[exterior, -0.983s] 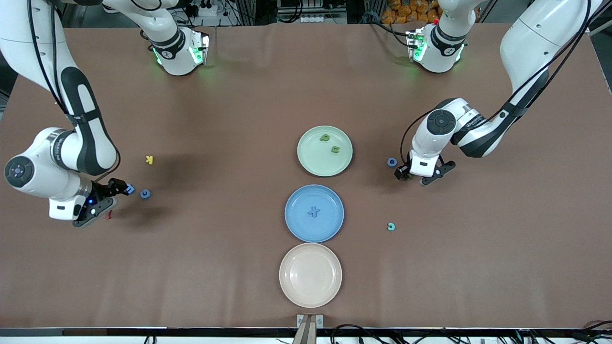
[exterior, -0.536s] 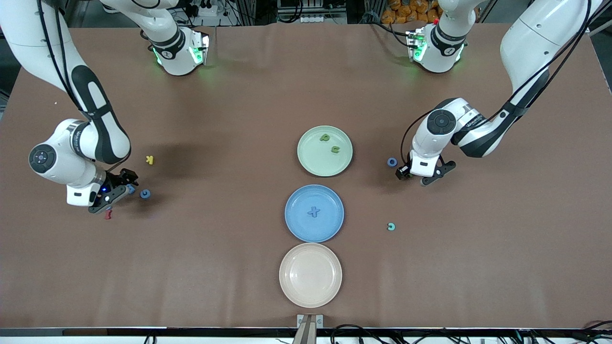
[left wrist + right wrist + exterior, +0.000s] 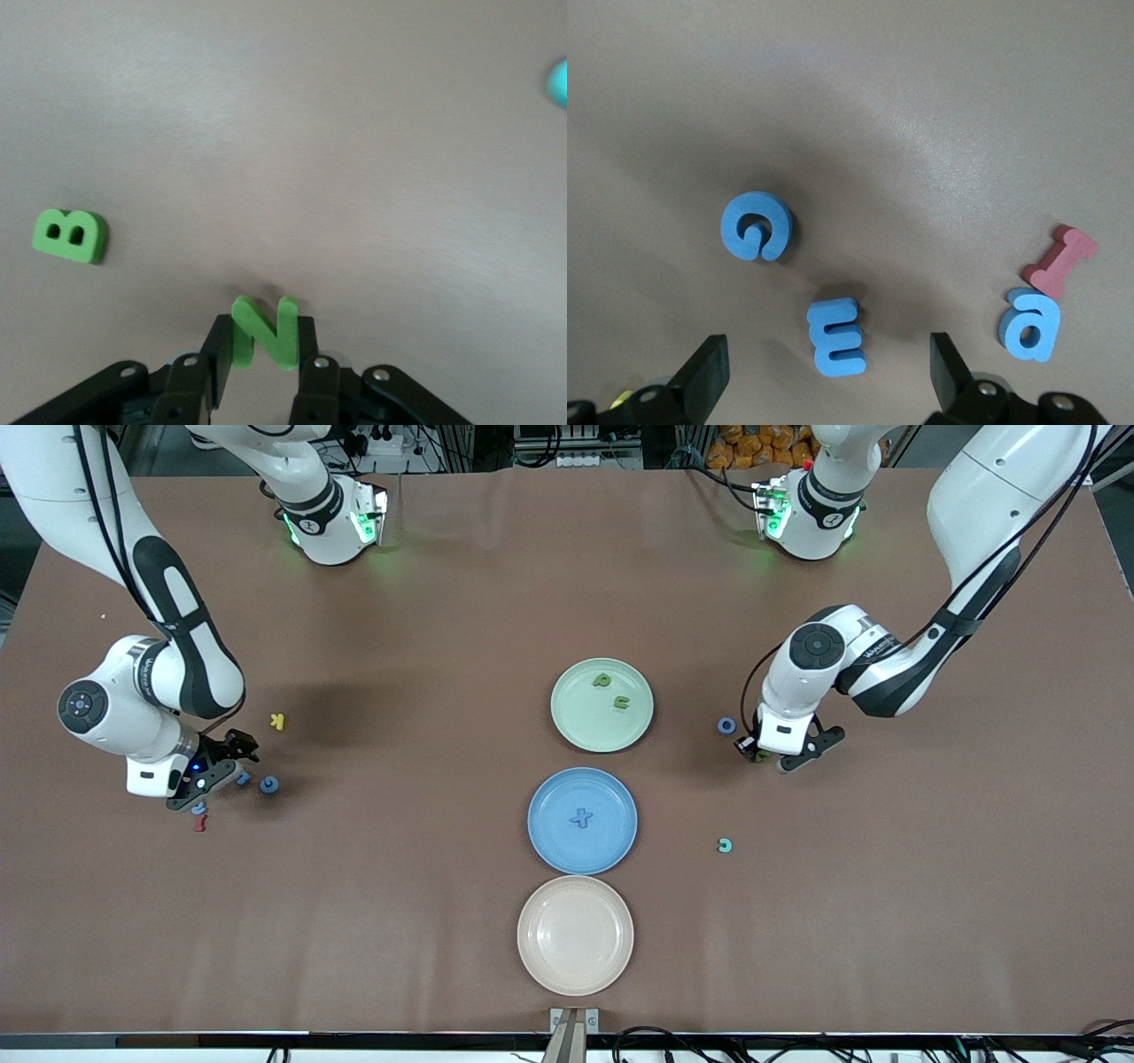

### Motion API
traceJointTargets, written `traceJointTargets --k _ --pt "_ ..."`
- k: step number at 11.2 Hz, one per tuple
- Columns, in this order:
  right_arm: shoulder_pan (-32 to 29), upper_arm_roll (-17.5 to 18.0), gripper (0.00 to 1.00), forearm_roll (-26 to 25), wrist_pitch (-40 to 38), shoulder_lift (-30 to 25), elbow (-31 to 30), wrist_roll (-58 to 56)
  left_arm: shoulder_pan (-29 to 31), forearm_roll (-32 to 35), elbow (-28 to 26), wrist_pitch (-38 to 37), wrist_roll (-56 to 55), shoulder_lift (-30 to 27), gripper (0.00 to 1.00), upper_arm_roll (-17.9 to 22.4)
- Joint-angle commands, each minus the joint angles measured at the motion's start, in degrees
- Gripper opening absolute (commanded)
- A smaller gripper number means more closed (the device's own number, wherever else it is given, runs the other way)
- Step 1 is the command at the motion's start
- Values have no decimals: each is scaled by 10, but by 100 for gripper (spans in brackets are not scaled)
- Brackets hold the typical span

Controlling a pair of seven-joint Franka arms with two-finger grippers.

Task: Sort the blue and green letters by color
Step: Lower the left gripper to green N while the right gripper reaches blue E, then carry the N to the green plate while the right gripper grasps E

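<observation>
L gripper (image 3: 263,354) near the table's L-arm edge, jaws clamped on green N (image 3: 263,329). R gripper (image 3: 824,376) jaws apart over blue E (image 3: 837,336) near R-arm edge. Letters look light, foamy, slightly squashy; pinch flat sides.

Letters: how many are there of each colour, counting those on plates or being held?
Blue: 5 - X, O, G, E, a
Green: 4 - P, U, B, N in the left gripper
Teal letter: 1
Yellow K: 1
Red letter: 1
Total: 12
</observation>
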Motion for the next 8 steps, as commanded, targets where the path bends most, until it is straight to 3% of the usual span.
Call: traceJointTargets --k 1,5,8 --pt "-18 13 100 -13 5 -23 -23 -4 4 3 -6 -3 -29 -31 0 -42" --pt "-22 13 100 -12 18 -10 -23 -4 -20 -1 10 -3 -90 -22 0 -113" --pt "-18 13 100 -9 53 16 -18 3 -95 -1 33 -3 -148 -5 0 -113"
